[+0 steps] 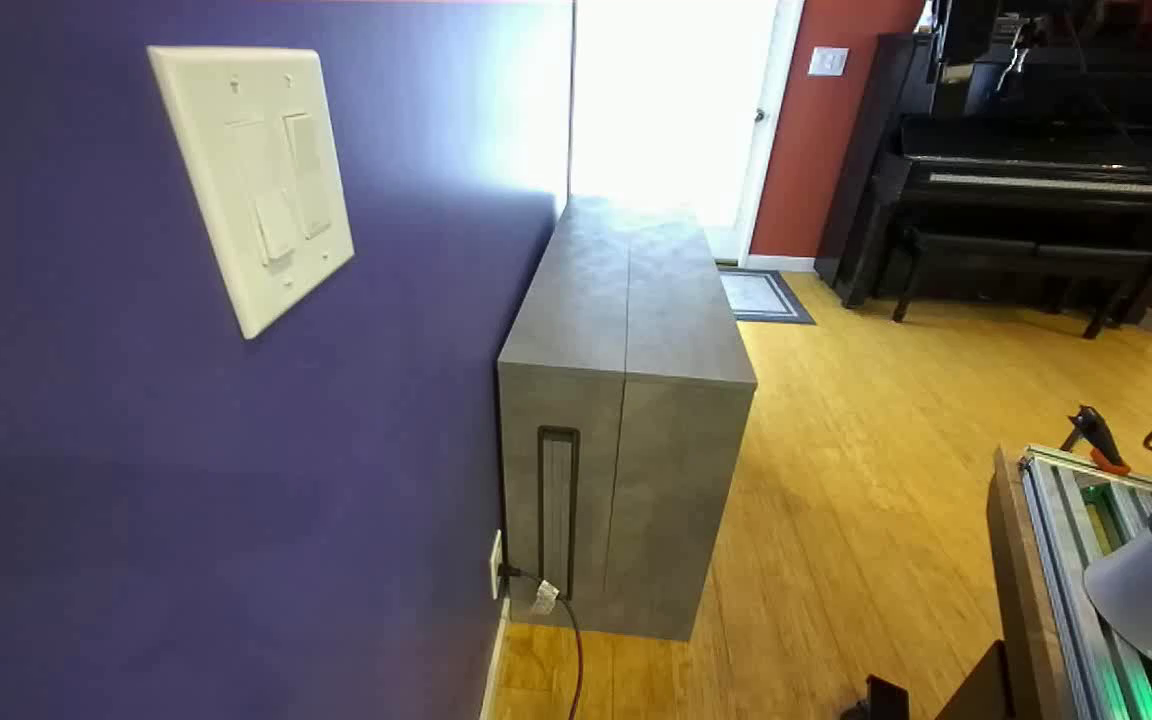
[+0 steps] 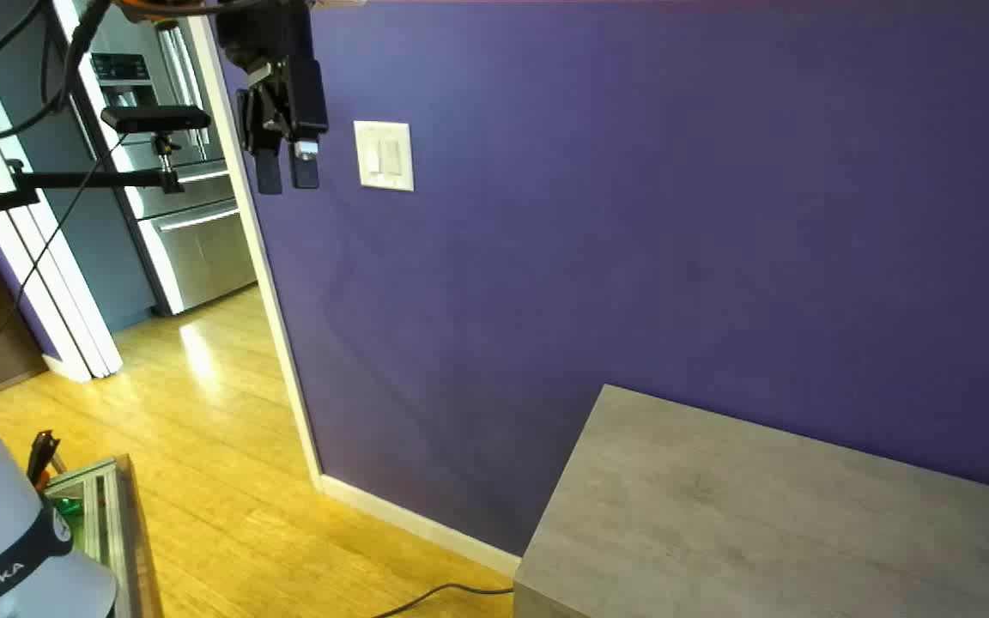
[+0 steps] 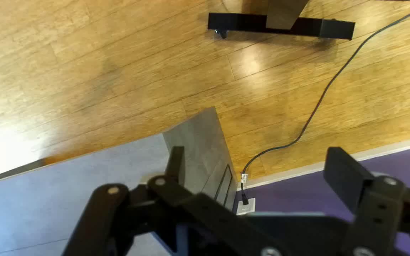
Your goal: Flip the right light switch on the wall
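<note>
The right light switch [image 1: 308,175] is a narrow cream rocker in the squarish cream plate [image 1: 201,180] on the purple-blue wall [image 1: 286,500]. The switch [image 2: 391,158], plate [image 2: 385,183] and wall [image 2: 632,257] also show in an exterior view. The left rocker [image 1: 274,225] beside it has its lower part standing out. My gripper [image 2: 287,172] points down, left of the plate in that view and apart from it; I cannot tell its distance from the wall. In the wrist view my gripper [image 3: 255,160] is open and empty, fingers wide apart. The switch is out of the wrist view.
A grey cabinet [image 1: 626,300] stands against the wall, below and to the side of the plate. A cable [image 3: 306,124] runs from a low wall outlet [image 3: 246,207] over the floor. A black camera on an arm [image 2: 155,118] and a doorway frame [image 2: 245,215] stand near the gripper.
</note>
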